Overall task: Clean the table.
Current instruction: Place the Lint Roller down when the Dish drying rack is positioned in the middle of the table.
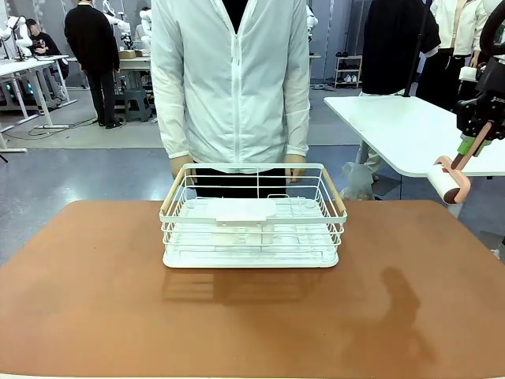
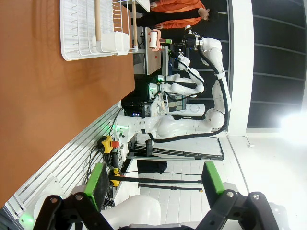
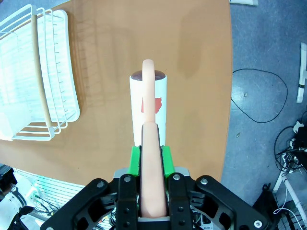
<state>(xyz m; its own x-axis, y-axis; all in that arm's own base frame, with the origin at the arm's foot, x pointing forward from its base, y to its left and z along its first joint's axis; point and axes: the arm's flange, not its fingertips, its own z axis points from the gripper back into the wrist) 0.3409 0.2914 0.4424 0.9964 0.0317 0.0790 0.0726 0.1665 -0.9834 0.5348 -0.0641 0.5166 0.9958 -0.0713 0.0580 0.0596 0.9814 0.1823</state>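
One big reddish-brown surface point(image 1: 252, 316) takes up most of the front view, matte and smooth, with rounded far corners. Its near edge is cut off by the bottom of the frame. It reaches from the robot's side across to the person point(image 1: 230, 79) standing at the far edge in a white zip jacket. There's a darker smudge-like patch on the right half; can't tell if it's a stain or a shadow.

Next down in size, a white wire basket point(image 1: 252, 217) sits on the far middle of the surface, with wooden handles at the ends and a white tray-ish insert inside. The person's hands sit just behind its back rim, partly hidden by the wire.

Right pincer point(image 3: 152, 158) is clamped tight on the pinkish handle of a lint roller point(image 3: 148, 103), green pads pressed against both sides. The roller's white drum points away from the wrist camera, above the surface's right part. In the front view the roller point(image 1: 451, 180) hangs near the right edge of the frame, with the arm mostly cut off.

Left pincer point(image 2: 156, 184) stands wide open with nothing between the pads, off beyond the side of the surface, with floor and rig behind it.
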